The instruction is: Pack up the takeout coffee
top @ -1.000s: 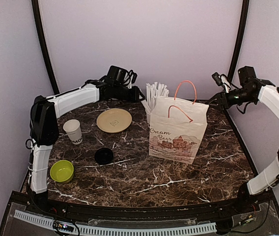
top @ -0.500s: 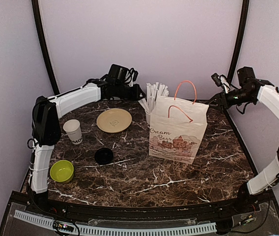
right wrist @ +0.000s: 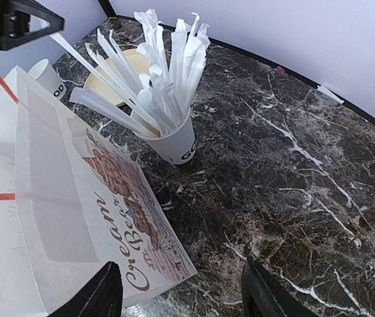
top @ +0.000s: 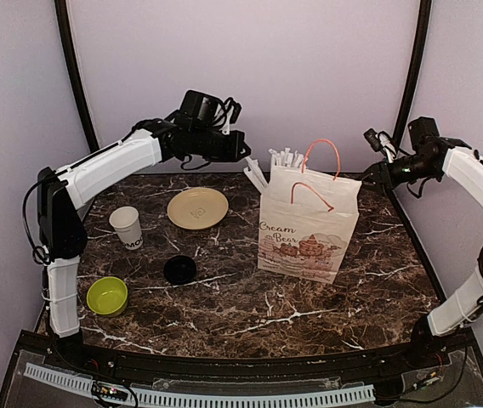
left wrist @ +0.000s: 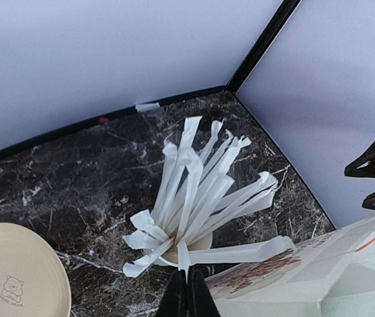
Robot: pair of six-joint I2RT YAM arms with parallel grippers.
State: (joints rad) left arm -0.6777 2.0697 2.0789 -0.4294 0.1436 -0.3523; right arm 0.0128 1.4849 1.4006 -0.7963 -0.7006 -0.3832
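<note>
Zero sign of lidded coffee in any view. Cannot tell whether it's already inside the bag (top: 309,223), since the interior is hidden; guessing yes. Bag upright just off worktop (top: 250,306) centre toward 2 o'clock, handles up.

Reading left claw (left wrist: 187,290) as pressed together, pinching one straw (left wrist: 182,254) by its end, right above the straw cup (right wrist: 177,142) at the bag's 11 o'clock. Reading right claw (right wrist: 181,290) as spread wide, gripping nothing, hanging off the bag's 1–2 o'clock corner.

Also noting lidless cup (top: 127,228) at 9 o'clock, plate (top: 197,208) at 11, black lid-like disc (top: 179,269) at 8, green bowl (top: 107,295) near 7–8.

Judging the step as adding a straw to the bag, not cup handling. Next move:
- Pull the straw clear of the bundle without dragging neighbours or tipping the straw cup.
- Carry it toward 3–4 o'clock over the bag mouth.
- Drop it end-first between the handles.

Could use right claw to steady the rim. Worth confirming the coffee is actually inside before calling it packed.
</note>
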